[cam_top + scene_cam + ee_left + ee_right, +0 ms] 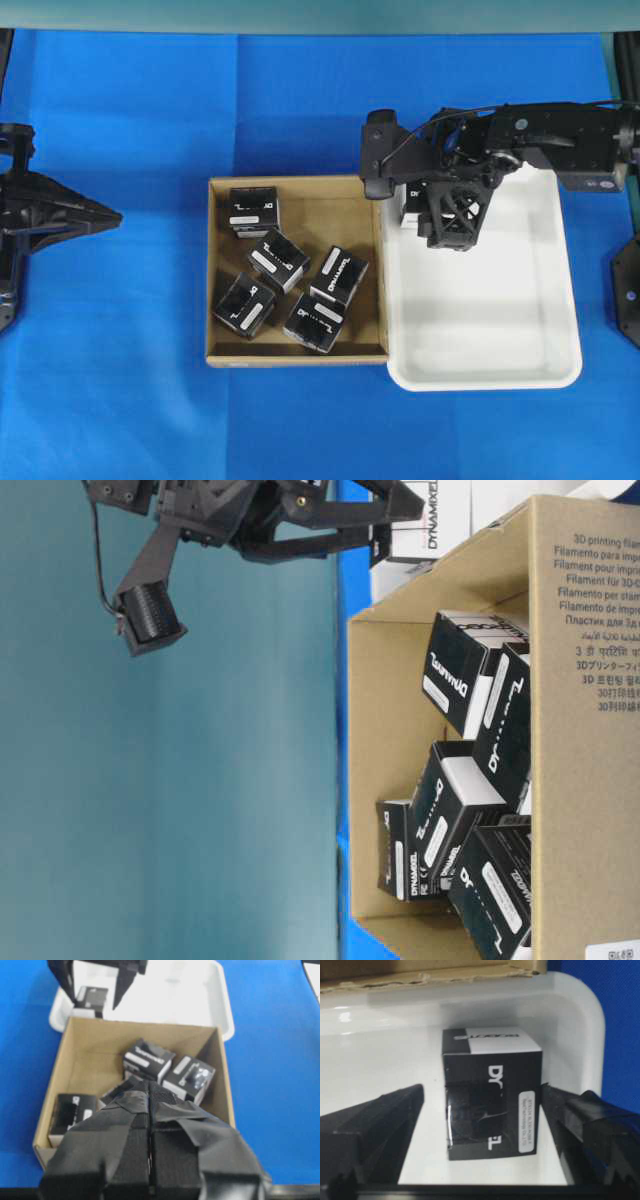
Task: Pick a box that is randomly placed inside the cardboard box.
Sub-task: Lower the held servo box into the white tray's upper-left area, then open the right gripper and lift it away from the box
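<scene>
Box (491,1092) sits in my tray's (500,375) corner, right gripper (480,1110) spread clear of it.
Overhead, five cartons crowd the cardboard box (215,270); my left gripper (150,1110), by wrist view, is pressed together.
</scene>
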Available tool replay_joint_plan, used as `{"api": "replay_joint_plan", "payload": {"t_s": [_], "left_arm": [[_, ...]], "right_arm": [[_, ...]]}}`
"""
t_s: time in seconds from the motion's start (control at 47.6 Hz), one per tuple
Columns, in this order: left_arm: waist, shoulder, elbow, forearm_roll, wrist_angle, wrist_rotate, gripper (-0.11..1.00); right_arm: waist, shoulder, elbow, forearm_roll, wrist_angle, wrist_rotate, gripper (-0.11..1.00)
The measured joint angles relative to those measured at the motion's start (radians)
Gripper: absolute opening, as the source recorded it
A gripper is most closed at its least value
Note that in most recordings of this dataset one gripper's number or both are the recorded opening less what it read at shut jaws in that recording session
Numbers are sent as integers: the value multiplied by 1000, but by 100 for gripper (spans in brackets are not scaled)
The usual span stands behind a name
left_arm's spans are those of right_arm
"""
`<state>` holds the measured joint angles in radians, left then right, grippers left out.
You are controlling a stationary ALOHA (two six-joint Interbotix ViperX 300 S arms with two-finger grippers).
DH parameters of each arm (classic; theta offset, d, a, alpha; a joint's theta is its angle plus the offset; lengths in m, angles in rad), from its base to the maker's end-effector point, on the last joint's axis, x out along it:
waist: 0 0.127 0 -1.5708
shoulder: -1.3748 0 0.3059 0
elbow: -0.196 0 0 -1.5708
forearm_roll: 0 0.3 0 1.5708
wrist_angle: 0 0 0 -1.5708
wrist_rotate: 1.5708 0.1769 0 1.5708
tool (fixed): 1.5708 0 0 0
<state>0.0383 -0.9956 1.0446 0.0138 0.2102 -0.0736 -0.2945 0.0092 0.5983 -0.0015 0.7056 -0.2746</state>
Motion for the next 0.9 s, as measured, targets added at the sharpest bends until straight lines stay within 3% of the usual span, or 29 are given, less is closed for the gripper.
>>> {"api": "replay_joint_plan", "payload": {"t_s": [0.273, 0.546, 0.735, 0.903], "left_arm": [[0, 2, 0, -2, 2, -2, -7], [0, 2, 0, -2, 11, -2, -7], [0, 2, 0, -2, 12, -2, -7], [0, 0, 0, -2, 11, -2, -7]], "right_arm": [[0, -74, -29, 0, 15, 8, 99], [28, -224, -91, 3, 2, 100, 99], [49, -325, -84, 3, -94, 149, 99], [66, -423, -21, 5, -250, 152, 99]]}}
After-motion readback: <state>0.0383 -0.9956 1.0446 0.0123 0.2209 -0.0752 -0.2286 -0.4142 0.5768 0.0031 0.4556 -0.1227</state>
